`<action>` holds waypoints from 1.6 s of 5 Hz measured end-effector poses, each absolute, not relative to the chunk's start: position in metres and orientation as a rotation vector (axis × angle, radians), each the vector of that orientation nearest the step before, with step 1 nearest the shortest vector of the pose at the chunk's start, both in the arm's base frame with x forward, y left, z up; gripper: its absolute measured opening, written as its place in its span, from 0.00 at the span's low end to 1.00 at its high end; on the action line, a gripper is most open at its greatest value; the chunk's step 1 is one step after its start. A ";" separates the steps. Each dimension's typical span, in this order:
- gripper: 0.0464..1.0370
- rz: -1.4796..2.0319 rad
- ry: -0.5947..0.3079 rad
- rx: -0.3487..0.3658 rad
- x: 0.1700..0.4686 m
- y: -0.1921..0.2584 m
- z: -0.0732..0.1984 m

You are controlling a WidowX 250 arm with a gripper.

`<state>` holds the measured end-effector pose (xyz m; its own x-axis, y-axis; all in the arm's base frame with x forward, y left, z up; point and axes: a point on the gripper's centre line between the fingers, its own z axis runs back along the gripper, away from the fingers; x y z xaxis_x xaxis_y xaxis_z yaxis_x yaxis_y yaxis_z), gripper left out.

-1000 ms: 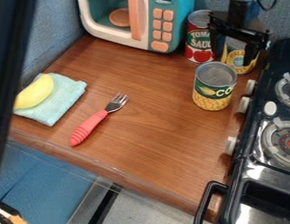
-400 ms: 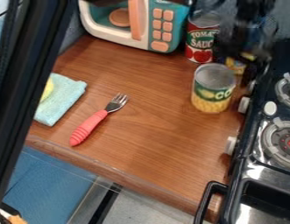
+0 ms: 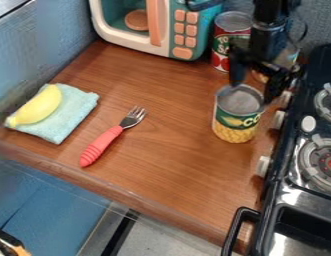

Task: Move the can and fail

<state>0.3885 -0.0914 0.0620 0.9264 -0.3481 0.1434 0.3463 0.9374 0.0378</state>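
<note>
The wooden desk [image 3: 174,150] carries, near its far edge, the toy microwave [image 3: 182,30]. Above the desk hangs the claw [image 3: 254,89], its two fingers wide apart, closed on nothing. The corn can [image 3: 237,120] stands at the near side of these fingers, very close (if they touch its rim, I cannot tell). Smaller, the fork [image 3: 111,138] lies to the left.

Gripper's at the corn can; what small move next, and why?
Probably nudge it left in the view before closing: the open gripper has one finger at the far rim of the corn can, the other by its right side, seemingly off-centre.
</note>
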 end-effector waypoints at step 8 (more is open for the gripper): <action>0.96 -0.419 -0.046 0.067 0.316 -0.019 0.046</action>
